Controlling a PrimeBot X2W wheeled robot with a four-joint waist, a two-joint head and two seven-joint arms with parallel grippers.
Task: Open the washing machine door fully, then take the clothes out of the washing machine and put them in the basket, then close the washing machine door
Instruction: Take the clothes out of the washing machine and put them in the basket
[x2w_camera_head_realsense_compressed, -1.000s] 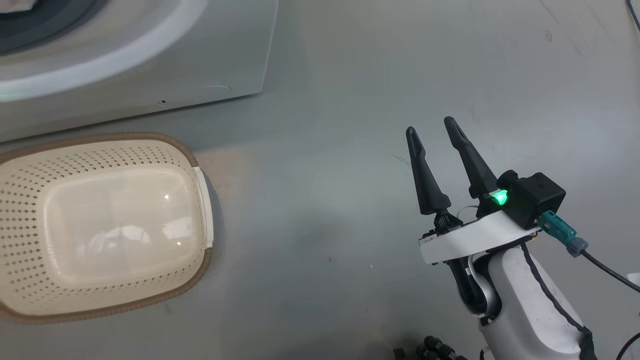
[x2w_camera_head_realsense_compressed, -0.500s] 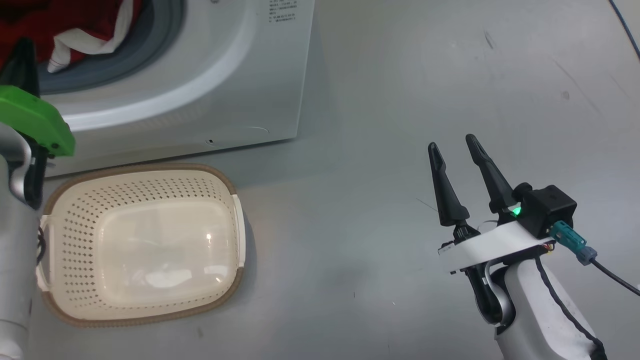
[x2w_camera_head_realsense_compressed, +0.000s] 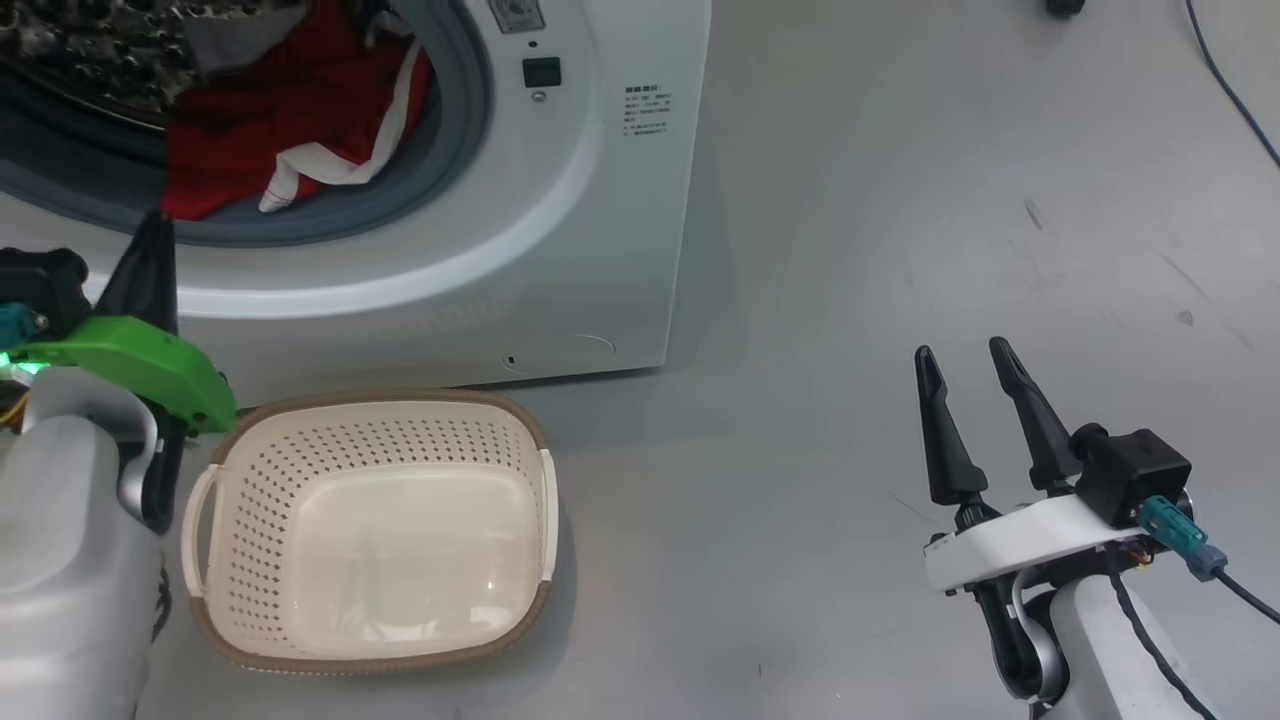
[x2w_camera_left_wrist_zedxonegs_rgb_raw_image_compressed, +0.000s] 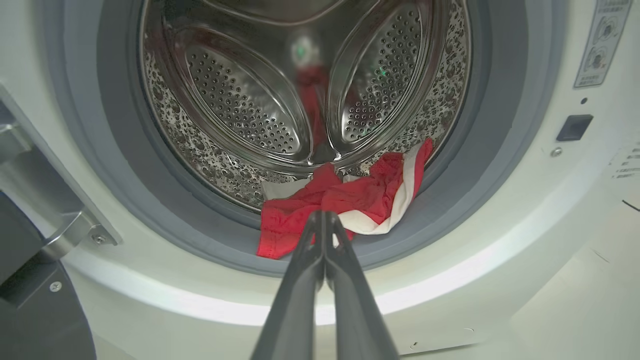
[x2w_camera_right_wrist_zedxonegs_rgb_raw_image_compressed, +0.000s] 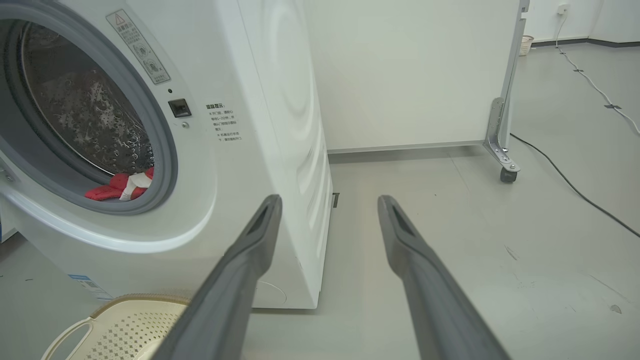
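The left gripper (x2w_camera_left_wrist_zedxonegs_rgb_raw_image_compressed: 324, 214), fingers pressed together and holding nothing, points at the clothes (x2w_camera_left_wrist_zedxonegs_rgb_raw_image_compressed: 365, 192), which lie heaped on the drum's front lip in the washing machine (x2w_camera_left_wrist_zedxonegs_rgb_raw_image_compressed: 500, 240). It should spread its fingers first, then pinch a thick fold and lift clear of the grey seal (x2w_camera_left_wrist_zedxonegs_rgb_raw_image_compressed: 480, 150). The right gripper (x2w_camera_head_realsense_compressed: 960, 350) hangs wide open, well apart from the empty basket (x2w_camera_head_realsense_compressed: 380, 398). The door (x2w_camera_left_wrist_zedxonegs_rgb_raw_image_compressed: 30, 320) is cut off, so I cannot tell how far it swings.

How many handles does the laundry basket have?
2. In the head view, the left handle loops off the left end of the laundry basket, and the right handle sits on its right end. Both ends show, so none is likely hidden.
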